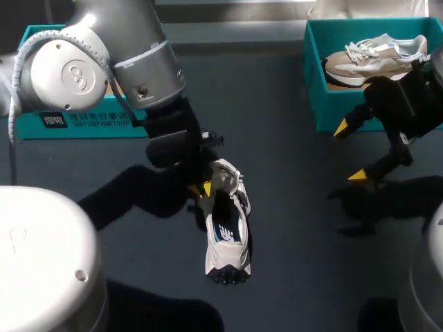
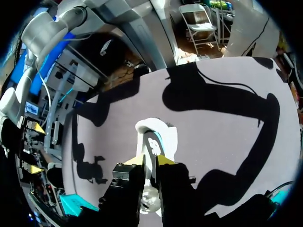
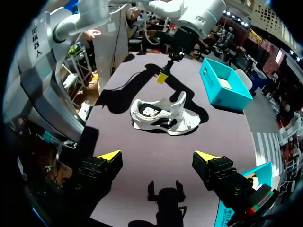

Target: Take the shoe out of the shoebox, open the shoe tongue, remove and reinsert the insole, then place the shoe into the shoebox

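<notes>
The dark table (image 1: 291, 228) bears a teal shoebox (image 1: 315, 83) at its far right, with a pale shoe (image 1: 374, 59) inside. The other shoe (image 1: 228, 235) stands on its sole near the table's middle, outside the box. The right pincer (image 1: 349, 152) is spread wide, near the box. The left pincer (image 1: 205, 188) is above this shoe's heel end; it does not pinch the shoe.
</notes>
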Motion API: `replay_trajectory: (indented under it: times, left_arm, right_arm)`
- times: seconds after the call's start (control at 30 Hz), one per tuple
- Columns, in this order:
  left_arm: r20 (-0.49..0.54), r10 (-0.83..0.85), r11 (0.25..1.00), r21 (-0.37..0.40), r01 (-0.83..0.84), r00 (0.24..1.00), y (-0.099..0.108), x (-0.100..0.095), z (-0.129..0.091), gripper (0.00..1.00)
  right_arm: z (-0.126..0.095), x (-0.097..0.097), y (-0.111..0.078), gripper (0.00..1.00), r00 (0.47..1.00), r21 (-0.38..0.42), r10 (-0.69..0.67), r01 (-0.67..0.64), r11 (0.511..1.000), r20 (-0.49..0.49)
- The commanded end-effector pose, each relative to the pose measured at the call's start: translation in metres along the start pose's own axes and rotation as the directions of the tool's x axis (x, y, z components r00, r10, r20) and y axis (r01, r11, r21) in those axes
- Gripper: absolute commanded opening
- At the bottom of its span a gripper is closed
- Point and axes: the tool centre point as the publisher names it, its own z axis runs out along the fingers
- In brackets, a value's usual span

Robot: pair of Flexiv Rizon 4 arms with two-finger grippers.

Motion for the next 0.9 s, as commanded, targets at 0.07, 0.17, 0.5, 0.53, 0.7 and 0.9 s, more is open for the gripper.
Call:
replay_trajectory:
  times: [0.07,0.17,0.5,0.53,0.7,0.9]
  left_arm:
    - [-0.201,0.013,1.000,0.004,-0.013,0.980,0.001,-0.005,-0.003,0.00]
    - [-0.201,0.013,1.000,0.004,-0.013,0.980,0.001,-0.005,-0.003,0.00]
    - [-0.311,-0.001,1.000,0.019,0.008,0.950,0.012,-0.009,0.056,0.00]
    - [-0.321,-0.005,1.000,0.023,0.014,0.947,0.016,-0.009,0.060,0.00]
    - [-0.345,-0.046,0.999,-0.031,0.038,0.938,0.027,-0.011,0.069,0.00]
    - [-0.369,-0.089,0.994,-0.098,0.057,0.925,0.038,-0.006,0.087,0.00]
  right_arm:
    - [0.001,0.000,0.000,1.00,1.000,0.001,0.000,0.000,1.000,0.000]
    - [0.001,0.000,0.000,1.00,1.000,0.001,0.000,0.000,1.000,0.000]
    - [0.001,0.000,0.000,1.00,1.000,0.001,0.000,0.000,1.000,0.000]
    - [0.001,0.000,0.000,1.00,1.000,0.001,0.000,0.000,1.000,0.000]
    - [0.001,0.000,0.000,1.00,1.000,0.001,0.000,0.000,1.000,0.000]
    - [0.001,0.000,0.000,1.00,1.000,0.001,0.000,0.000,1.000,0.000]
